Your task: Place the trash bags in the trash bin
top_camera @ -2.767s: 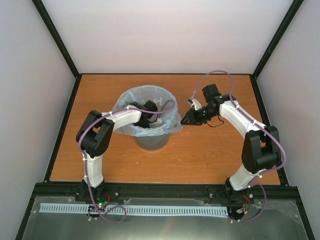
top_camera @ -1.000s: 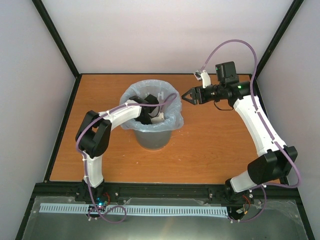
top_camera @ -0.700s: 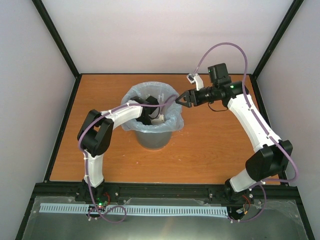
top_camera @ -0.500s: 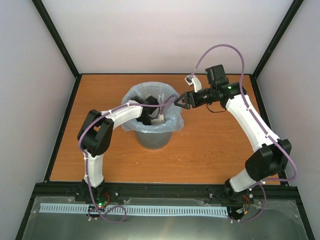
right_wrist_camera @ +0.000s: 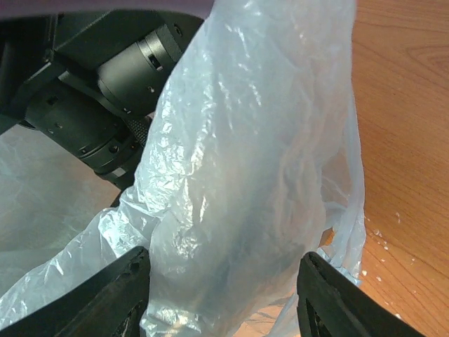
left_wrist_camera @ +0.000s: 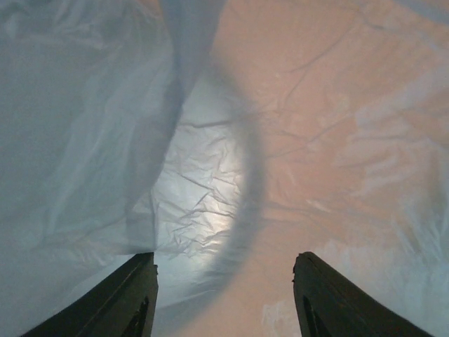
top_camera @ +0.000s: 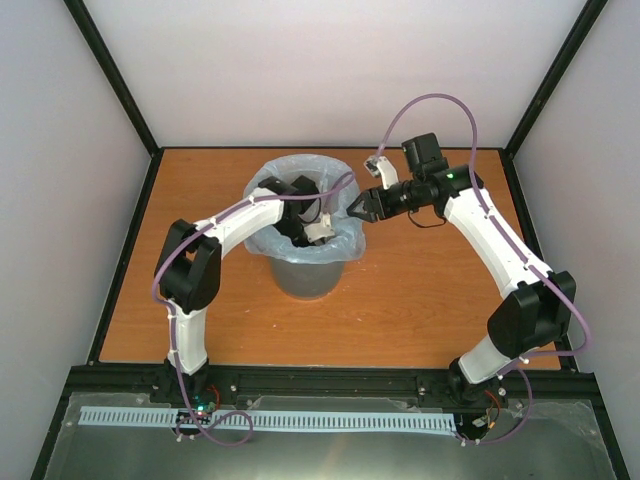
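The grey trash bin (top_camera: pixel 305 282) stands mid-table with a pale blue translucent trash bag (top_camera: pixel 262 232) lining it and folded over its rim. My left gripper (top_camera: pixel 312 224) reaches down inside the bin. In the left wrist view it (left_wrist_camera: pixel 224 263) is open, with only crinkled bag film (left_wrist_camera: pixel 203 189) ahead of it. My right gripper (top_camera: pixel 353 208) is at the bin's right rim. In the right wrist view it (right_wrist_camera: pixel 224 265) is partly closed, and a puffed fold of the bag (right_wrist_camera: pixel 238 161) bulges between its fingers.
The wooden table (top_camera: pixel 430 290) is walled by black frame posts and pale panels. The left arm's black wrist (right_wrist_camera: pixel 105 105) sits just behind the bag fold in the right wrist view. Purple cables loop above both arms.
My right gripper has risen beside the bin's right rim and onto the bag's edge. The left gripper has risen slightly inside the bin.
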Motion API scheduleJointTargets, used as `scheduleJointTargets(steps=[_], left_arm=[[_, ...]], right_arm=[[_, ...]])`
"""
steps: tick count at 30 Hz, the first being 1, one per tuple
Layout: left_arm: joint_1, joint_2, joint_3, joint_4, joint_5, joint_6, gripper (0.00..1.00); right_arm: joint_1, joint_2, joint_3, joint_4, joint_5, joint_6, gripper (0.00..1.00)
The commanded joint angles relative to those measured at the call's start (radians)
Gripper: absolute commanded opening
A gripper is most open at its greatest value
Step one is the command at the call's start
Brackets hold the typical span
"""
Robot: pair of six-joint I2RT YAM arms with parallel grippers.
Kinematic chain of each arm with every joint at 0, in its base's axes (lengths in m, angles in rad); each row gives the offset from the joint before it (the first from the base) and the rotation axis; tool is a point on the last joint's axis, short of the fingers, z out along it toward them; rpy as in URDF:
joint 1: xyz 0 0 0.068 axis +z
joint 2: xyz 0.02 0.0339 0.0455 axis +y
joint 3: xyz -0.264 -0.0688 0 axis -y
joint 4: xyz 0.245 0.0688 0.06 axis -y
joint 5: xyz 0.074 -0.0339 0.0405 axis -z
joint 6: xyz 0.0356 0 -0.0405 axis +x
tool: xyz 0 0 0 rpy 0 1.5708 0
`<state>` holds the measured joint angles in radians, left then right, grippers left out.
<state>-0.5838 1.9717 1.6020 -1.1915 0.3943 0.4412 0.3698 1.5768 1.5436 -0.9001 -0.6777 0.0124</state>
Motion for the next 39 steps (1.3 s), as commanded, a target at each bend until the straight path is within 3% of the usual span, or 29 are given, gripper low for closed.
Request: scheduleJointTargets(steps=[1,8,12,16,23,39], left_arm=[[0.009,-0.007,0.065,-0.091,0.034,-0.004,0.56],[0.009,-0.013,0.132,-0.143,0.022,-0.013,0.54],[0.005,-0.105,0.058,-0.079,0.017,-0.005,0.54],[-0.035,-0.152,-0.014,-0.013,-0.075,-0.004,0.54],[-0.052,-0.111,0.086,-0.054,-0.196,0.037,0.53],[-0.051,-0.066,0.272,-0.165,-0.127,0.012,0.49]], right_arm=[[0.019,-0.003,0.000,-0.021,0.040,-0.028,0.56],[0.026,-0.013,0.004,-0.026,0.053,-0.034,0.56],[0.026,-0.021,0.000,-0.029,0.075,-0.041,0.55],[0.026,-0.023,0.006,-0.026,0.072,-0.042,0.55],[0.025,-0.015,0.019,-0.027,0.065,-0.037,0.55],[0.027,-0.030,0.019,-0.033,0.068,-0.051,0.55]])
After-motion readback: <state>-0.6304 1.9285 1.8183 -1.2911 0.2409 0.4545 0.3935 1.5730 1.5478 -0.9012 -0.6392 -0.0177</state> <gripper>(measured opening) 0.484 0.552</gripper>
